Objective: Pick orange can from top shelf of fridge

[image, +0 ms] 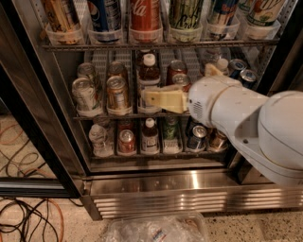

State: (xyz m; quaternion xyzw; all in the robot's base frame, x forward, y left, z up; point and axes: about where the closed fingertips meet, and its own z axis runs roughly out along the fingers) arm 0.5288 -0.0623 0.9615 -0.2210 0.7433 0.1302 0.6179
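The orange can [61, 16], orange-gold with pale diagonal markings, stands at the left end of the top shelf [156, 46], in a clear-lipped lane; its lid is cut off by the frame's top edge. My gripper [163, 100], cream-coloured on a bulky white arm [246, 123], points left in front of the middle rack, well below and to the right of the orange can. It holds nothing that I can see. The fridge [189, 189] shows its black frame and ribbed steel base.
A blue can [105, 14], a red cola can [144, 14] and green cans [185, 13] stand right of the orange can. The middle rack holds a copper-orange can [117, 92] and bottles. Cables [28, 217] and a plastic bag [156, 229] lie on the floor.
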